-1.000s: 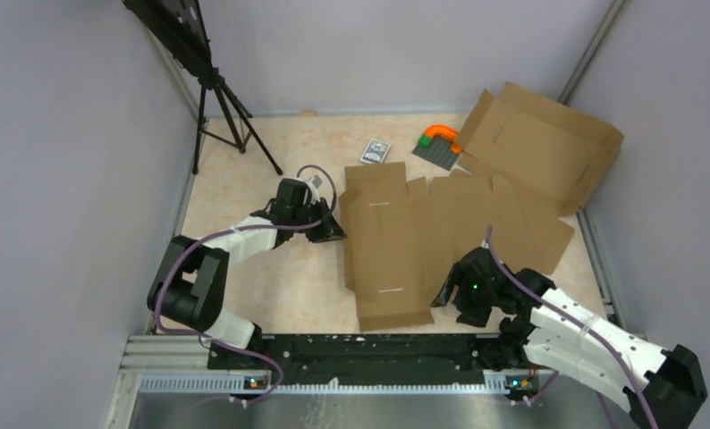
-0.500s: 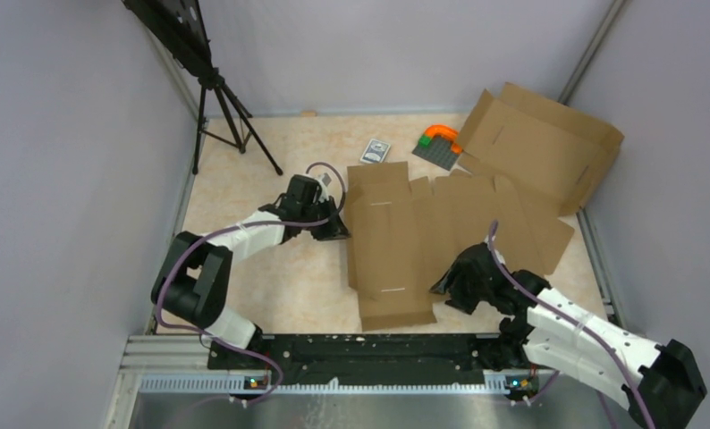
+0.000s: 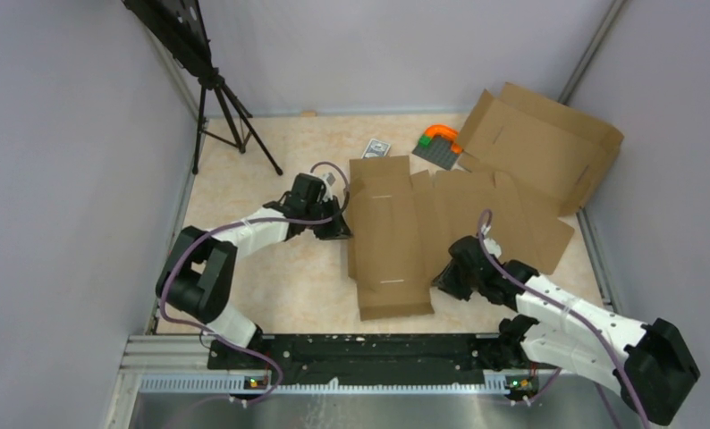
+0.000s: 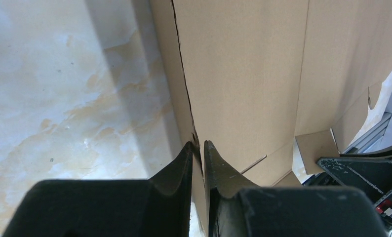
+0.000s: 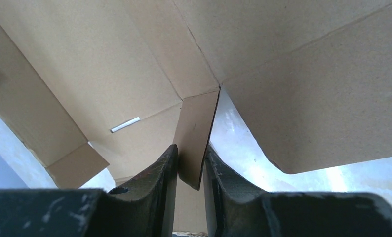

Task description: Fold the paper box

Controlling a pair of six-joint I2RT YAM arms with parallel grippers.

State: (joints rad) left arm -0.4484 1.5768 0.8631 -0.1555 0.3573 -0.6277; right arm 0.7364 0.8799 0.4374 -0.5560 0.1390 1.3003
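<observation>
**A:** Where is the paper box (image 3: 405, 228)?

**B:** It lies opened out as a brown sheet in the middle of the counter (image 3: 271, 179), between the two arms. Its long panels run from the near side to the far side.

**A:** What are the left fingers (image 3: 336, 229) doing?

**B:** They are at the box's left edge, closed to a narrow slit and pinching the cardboard. The left wrist view shows the edge caught between the two black tips (image 4: 189, 154), with a shadow on the counter beside it.

**A:** And the right fingers (image 3: 444, 279)?

**B:** They are at the box's near right side. They clamp a small flap, which stands upright between the pads (image 5: 170, 159) in the right wrist view.

**A:** What else is around the box?

**B:** A small card pack (image 3: 376, 147) sits just past its far edge. A grey plate with green and orange toy bricks (image 3: 438, 143) is also there, a little to the right. A second cardboard sheet (image 3: 535, 143) lies at the box's far right corner with its flaps raised. I cannot tell which of the two sheets overlaps the other. A black tripod (image 3: 226, 116) stands well off to the box's far left.
</observation>
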